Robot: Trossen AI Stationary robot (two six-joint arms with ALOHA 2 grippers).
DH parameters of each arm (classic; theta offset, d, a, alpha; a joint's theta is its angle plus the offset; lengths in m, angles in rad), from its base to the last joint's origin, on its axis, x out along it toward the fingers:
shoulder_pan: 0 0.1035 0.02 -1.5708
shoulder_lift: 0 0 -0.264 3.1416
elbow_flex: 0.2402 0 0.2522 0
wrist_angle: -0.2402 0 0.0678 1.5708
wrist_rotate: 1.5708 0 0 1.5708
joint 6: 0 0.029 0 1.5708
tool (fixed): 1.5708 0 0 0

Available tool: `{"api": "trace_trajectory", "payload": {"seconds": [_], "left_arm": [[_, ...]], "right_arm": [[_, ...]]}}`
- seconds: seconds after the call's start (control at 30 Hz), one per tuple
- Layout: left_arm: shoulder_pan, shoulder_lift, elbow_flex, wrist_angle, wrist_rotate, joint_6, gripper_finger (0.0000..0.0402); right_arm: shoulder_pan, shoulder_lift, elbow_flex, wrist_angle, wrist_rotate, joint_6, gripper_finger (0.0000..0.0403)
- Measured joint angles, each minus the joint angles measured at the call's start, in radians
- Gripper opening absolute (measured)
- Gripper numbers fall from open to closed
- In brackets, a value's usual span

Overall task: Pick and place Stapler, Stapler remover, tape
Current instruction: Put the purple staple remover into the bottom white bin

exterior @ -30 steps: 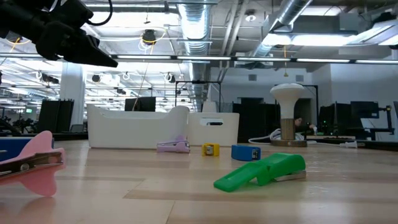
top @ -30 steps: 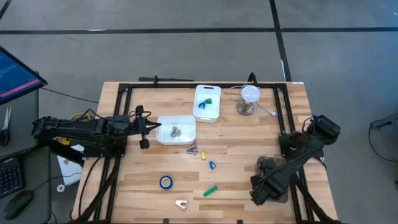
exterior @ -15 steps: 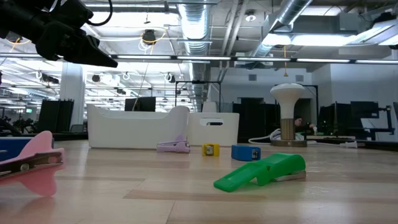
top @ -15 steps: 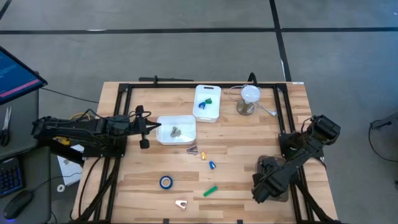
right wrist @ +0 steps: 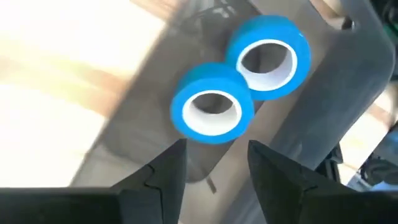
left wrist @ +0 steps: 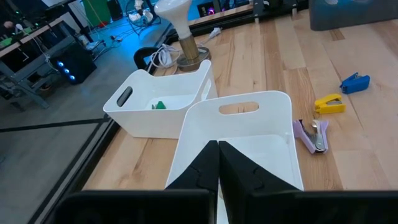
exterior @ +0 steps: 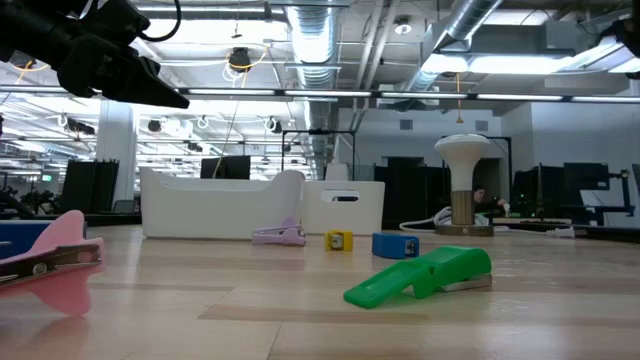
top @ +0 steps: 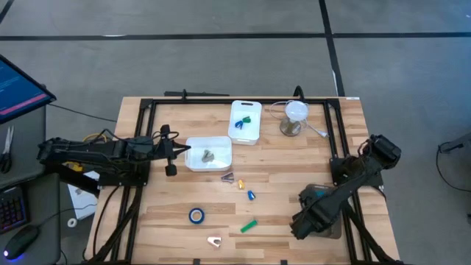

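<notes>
Two blue tape rolls (right wrist: 211,111) (right wrist: 268,57) lie flat, side by side, on a grey tray (right wrist: 323,112) at the table's near right. My right gripper (right wrist: 217,171) hovers open just short of the nearer roll; its fingers touch neither roll. A third tape roll (top: 196,215) lies on the table near the front, with a green stapler (top: 249,225) and a pink staple remover (top: 214,241) beside it. My left gripper (left wrist: 217,168) waits shut at the left, above the near white tub (top: 208,154).
A purple staple remover (top: 228,177), a yellow stapler (top: 240,184) and a blue one (top: 251,195) lie mid-table. A second white tub (top: 246,121) with green and blue items and a white-topped lamp (top: 294,118) stand at the back. Black frame rails run along both sides.
My right arm has shifted slightly toward the table's left over the grey tray. The left arm and the loose items on the table have kept still.
</notes>
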Motion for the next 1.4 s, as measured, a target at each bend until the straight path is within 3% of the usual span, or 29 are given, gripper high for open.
{"api": "trace_trajectory", "payload": {"seconds": [0.13, 0.27, 0.53, 0.87, 1.13, 1.4], "left_arm": [[0.0, 0.0, 0.0, 0.0, 0.0, 0.0, 0.0001], [0.0, 0.0, 0.0, 0.0, 0.0, -0.001, 0.0001], [0.0, 0.0, 0.0, 0.0, 0.0, -0.002, 0.0001], [0.0, 0.0, 0.0, 0.0, 0.0, -0.002, 0.0001], [0.0, 0.0, 0.0, 0.0, 0.0, -0.002, 0.0001], [0.0, 0.0, 0.0, 0.001, 0.0, -0.002, 0.0001]], "right_arm": [[-0.059, 0.0, 0.076, -0.037, 0.026, -0.141, 0.0159], [-0.124, -0.001, 0.127, -0.021, 0.126, -0.292, 0.0145], [-0.266, 0.0, 0.143, 0.206, 0.316, -0.566, 0.0116], [-0.4, 0.002, 0.143, 0.581, 0.373, -0.929, 0.0107], [-0.438, 0.002, 0.143, 0.668, 0.391, -1.261, 0.0107], [-0.47, 0.003, 0.06, 0.842, 0.42, -1.401, 0.0107]]}}
